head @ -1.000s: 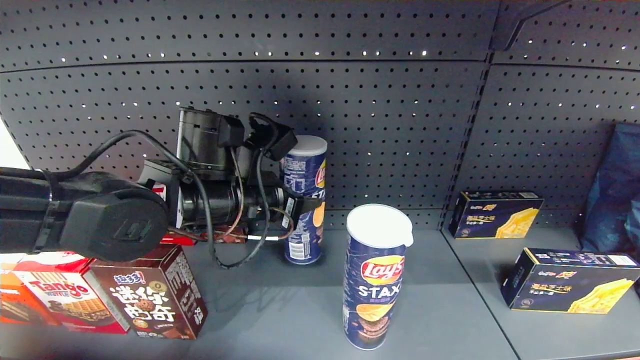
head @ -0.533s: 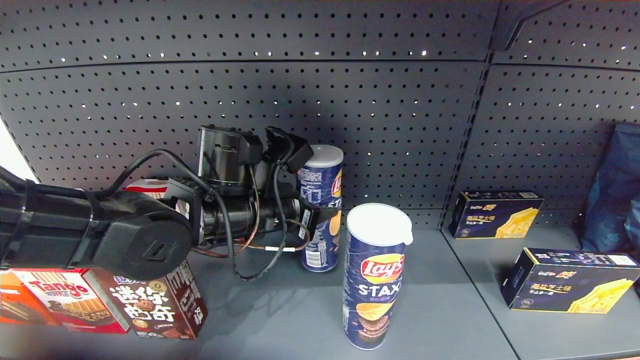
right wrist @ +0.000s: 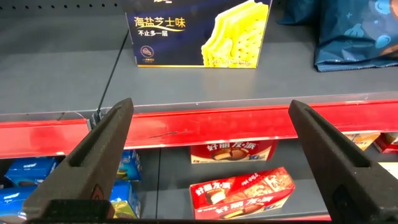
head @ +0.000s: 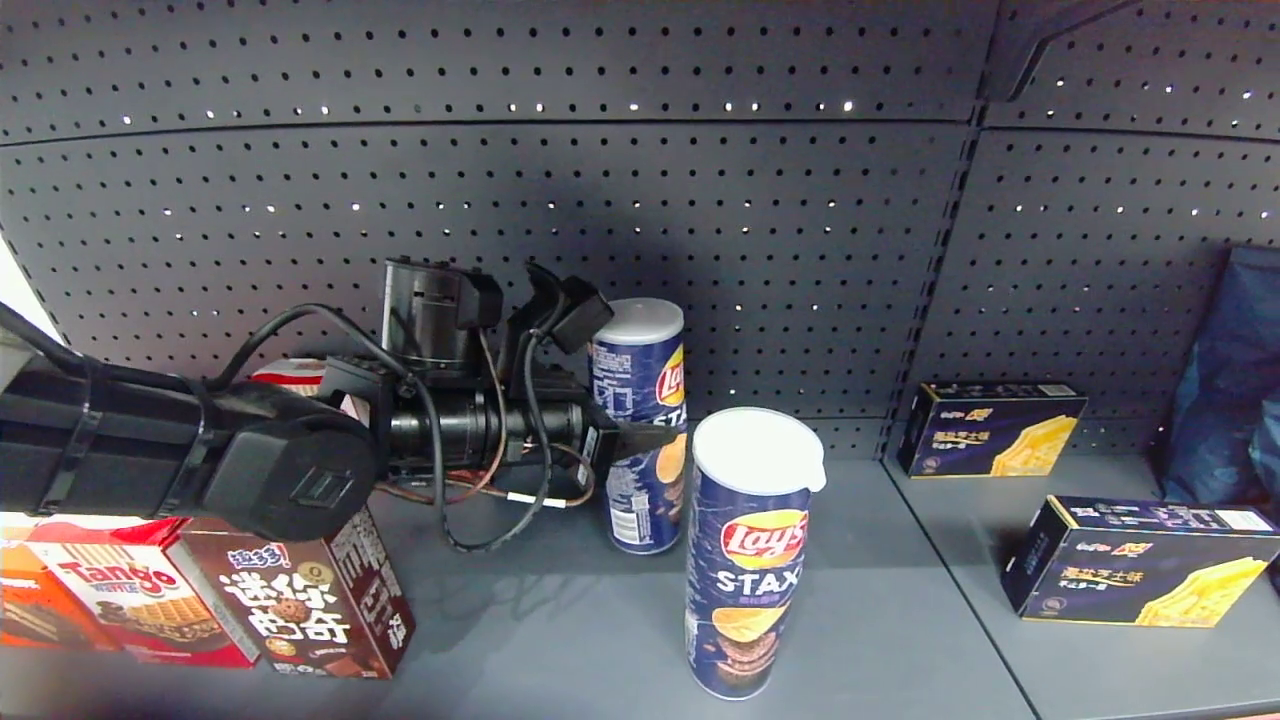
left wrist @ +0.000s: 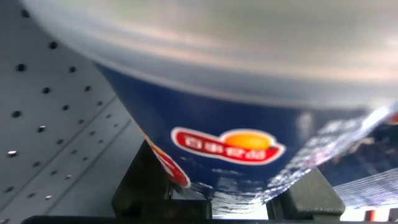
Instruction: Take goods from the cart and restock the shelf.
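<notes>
A blue chips can [head: 640,420] with a white lid stands upright near the pegboard back of the grey shelf [head: 880,620]. My left gripper [head: 645,438] is shut on its middle from the left side. The left wrist view shows the can [left wrist: 236,130] close up between the dark fingers [left wrist: 146,186]. A second, identical can [head: 750,560] stands in front and slightly to the right, apart from the held one. In the right wrist view my right gripper [right wrist: 210,106] is open and holds nothing, facing a lower shelf with a red edge strip [right wrist: 205,127].
Wafer and chocolate biscuit boxes [head: 300,600] stand at the front left under my left arm. Two dark cracker boxes [head: 1140,570] lie on the right shelf section, with a blue bag [head: 1235,380] at the far right. Red pie boxes sit on the lower shelf.
My left arm has carried the blue can to the right and lowered it toward the shelf, closer to the front can. The other goods have not moved.
</notes>
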